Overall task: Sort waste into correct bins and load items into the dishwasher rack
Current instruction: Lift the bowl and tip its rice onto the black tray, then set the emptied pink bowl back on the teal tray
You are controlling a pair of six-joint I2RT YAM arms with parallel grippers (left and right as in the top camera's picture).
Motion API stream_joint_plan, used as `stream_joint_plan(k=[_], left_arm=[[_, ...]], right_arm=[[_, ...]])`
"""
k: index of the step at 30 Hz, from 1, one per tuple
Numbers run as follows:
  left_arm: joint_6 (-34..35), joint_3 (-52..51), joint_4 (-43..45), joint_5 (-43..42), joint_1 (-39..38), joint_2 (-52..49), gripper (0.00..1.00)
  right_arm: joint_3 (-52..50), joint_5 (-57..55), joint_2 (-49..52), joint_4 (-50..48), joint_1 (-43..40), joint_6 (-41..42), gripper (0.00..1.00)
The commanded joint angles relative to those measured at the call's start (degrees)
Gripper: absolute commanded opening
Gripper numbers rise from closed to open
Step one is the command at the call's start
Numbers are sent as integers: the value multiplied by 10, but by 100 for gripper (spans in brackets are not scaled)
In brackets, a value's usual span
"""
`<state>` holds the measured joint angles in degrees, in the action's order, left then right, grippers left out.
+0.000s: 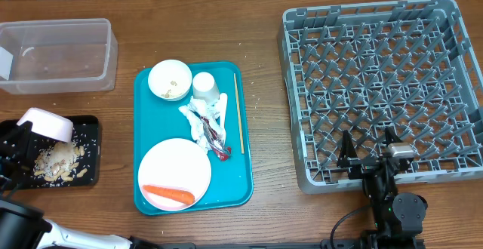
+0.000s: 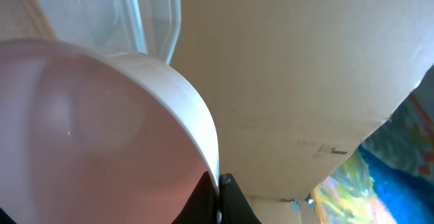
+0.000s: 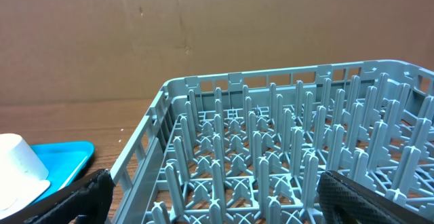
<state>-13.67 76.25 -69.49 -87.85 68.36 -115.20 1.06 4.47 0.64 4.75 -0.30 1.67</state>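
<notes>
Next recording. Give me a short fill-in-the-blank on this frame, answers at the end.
1. The left tool tilts a ____ bowl over the black bin.
2. The plate on the tray carries a ____.
3. The rack is ____.
4. The cup stands ____ down.

Answers: pink; carrot; empty; upside.

Cardboard (image 3: 203, 34) is lining the far edge of the bench (image 1: 264, 128); a teal tray (image 1: 230, 181) is lying toward its front edge.
</notes>
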Motion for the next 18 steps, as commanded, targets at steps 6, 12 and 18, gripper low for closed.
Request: stream_joint_plan(k=[6, 12, 18], left_arm=[[-71, 50, -53, 69, -17, 148, 4], [48, 88, -33, 302, -161, 254, 4], [193, 96, -19, 674, -432, 283, 4]], right_arm=[[-6, -3, -5, -2, 0, -2, 100], [-6, -3, -5, -2, 0, -2, 100], [-6, -3, -5, -2, 0, -2, 100]])
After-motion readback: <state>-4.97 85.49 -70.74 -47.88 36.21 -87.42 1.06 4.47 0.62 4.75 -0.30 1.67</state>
